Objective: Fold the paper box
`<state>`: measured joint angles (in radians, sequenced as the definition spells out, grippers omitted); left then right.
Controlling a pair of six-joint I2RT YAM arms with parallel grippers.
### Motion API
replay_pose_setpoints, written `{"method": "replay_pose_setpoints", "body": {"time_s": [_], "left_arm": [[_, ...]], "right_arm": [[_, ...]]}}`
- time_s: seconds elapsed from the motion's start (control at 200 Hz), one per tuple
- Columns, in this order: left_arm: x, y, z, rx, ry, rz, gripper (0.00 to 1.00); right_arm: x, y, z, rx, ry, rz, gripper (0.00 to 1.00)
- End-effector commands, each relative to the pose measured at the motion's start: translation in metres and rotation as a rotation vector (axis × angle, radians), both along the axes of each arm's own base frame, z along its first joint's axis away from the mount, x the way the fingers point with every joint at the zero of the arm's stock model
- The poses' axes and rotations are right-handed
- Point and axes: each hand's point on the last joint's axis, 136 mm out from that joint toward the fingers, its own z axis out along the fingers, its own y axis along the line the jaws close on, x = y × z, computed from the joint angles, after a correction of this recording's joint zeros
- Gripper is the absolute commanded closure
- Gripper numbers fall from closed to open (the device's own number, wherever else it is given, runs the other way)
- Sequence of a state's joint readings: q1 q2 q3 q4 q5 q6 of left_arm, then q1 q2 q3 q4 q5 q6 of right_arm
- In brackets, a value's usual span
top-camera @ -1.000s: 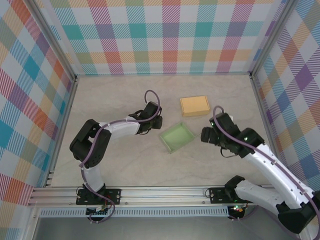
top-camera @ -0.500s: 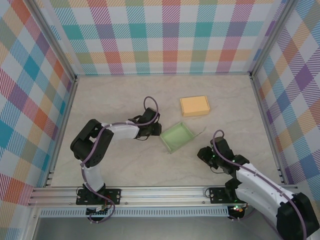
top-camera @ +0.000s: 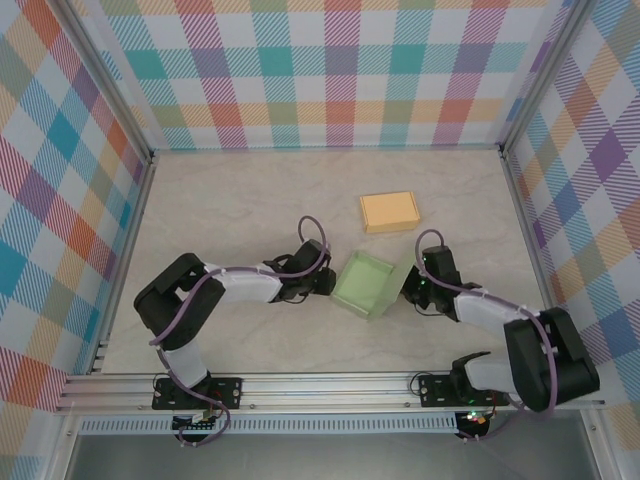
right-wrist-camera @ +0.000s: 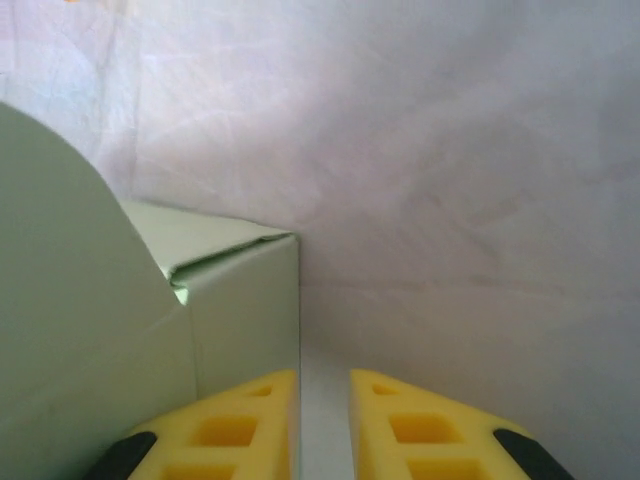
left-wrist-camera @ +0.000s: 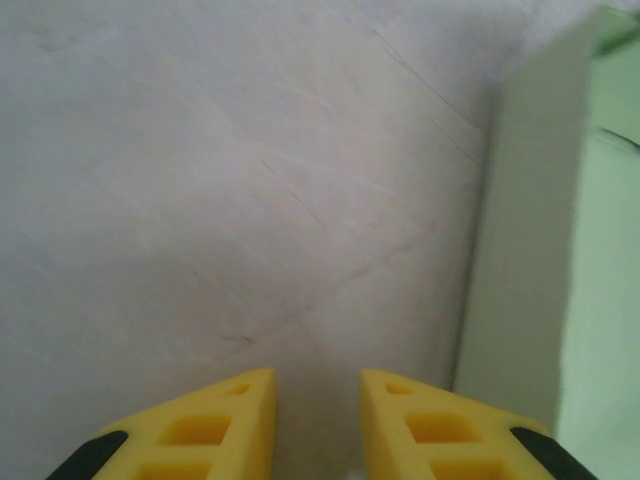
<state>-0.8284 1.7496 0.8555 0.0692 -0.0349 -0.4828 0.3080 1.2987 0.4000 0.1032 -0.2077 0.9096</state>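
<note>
The pale green paper box (top-camera: 365, 283) lies open-topped at the table's middle, one flap (top-camera: 402, 268) standing up on its right side. My left gripper (top-camera: 328, 282) is low at the box's left wall; in the left wrist view that wall (left-wrist-camera: 520, 260) rises just right of the gripper (left-wrist-camera: 318, 400), whose jaws stand narrowly apart over bare table. My right gripper (top-camera: 408, 288) is at the box's right side. In the right wrist view the gripper (right-wrist-camera: 323, 400) has a slim gap, its left finger (right-wrist-camera: 235, 425) against the box corner (right-wrist-camera: 245, 300), and a rounded flap (right-wrist-camera: 70, 300) looms left.
A closed orange box (top-camera: 389, 211) lies behind the green one, towards the back. Checked walls enclose the table (top-camera: 230, 200) on three sides, with metal posts at the corners. Both arms lie low along the table, elbows near the front rail (top-camera: 320, 385).
The right arm has swung from the near right in to the box's right side and its jaws have narrowed greatly. The box shifted slightly right and nearer. The left gripper followed it, jaws narrowing.
</note>
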Motion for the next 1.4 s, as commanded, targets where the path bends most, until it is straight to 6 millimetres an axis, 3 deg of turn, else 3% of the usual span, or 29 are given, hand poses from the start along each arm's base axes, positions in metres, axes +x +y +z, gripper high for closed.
{"method": "replay_pose_setpoints", "body": {"time_s": [0.0, 0.27, 0.355, 0.48, 0.675, 0.795, 0.9, 1.025, 1.095, 1.225, 1.4], "left_arm": [[-0.015, -0.018, 0.008, -0.079, -0.010, -0.017, 0.72], [-0.025, -0.043, 0.018, -0.144, -0.095, -0.023, 0.72], [-0.024, -0.035, 0.024, -0.148, -0.121, 0.011, 0.72], [-0.019, -0.004, 0.039, -0.078, -0.196, 0.087, 0.72], [-0.001, 0.028, 0.074, -0.025, -0.278, 0.105, 0.70], [0.014, 0.022, 0.089, -0.041, -0.288, 0.039, 0.65], [0.023, 0.010, 0.092, -0.012, -0.308, -0.035, 0.63], [0.030, -0.009, 0.086, 0.039, -0.344, -0.164, 0.57], [0.033, -0.016, 0.083, 0.072, -0.371, -0.233, 0.52], [0.044, -0.022, 0.078, 0.153, -0.426, -0.296, 0.48], [0.049, -0.031, 0.060, 0.193, -0.429, -0.357, 0.46]], "right_arm": [[0.032, 0.018, 0.023, 0.044, -0.119, 0.093, 0.78], [0.088, 0.039, 0.026, 0.111, -0.109, 0.202, 0.77], [0.096, 0.031, 0.021, 0.079, -0.074, 0.183, 0.77], [0.095, 0.007, 0.021, 0.025, -0.040, 0.139, 0.75], [0.068, -0.043, 0.042, -0.207, -0.027, 0.055, 0.67], [0.041, -0.079, 0.071, -0.361, -0.062, -0.045, 0.62], [0.011, -0.099, 0.093, -0.421, -0.091, -0.109, 0.54], [-0.025, -0.105, 0.108, -0.410, -0.110, -0.133, 0.37], [-0.044, -0.107, 0.112, -0.399, -0.103, -0.142, 0.22], [-0.068, -0.105, 0.118, -0.348, -0.107, -0.148, 0.00], [-0.076, -0.097, 0.127, -0.293, -0.124, -0.138, 0.00]]}}
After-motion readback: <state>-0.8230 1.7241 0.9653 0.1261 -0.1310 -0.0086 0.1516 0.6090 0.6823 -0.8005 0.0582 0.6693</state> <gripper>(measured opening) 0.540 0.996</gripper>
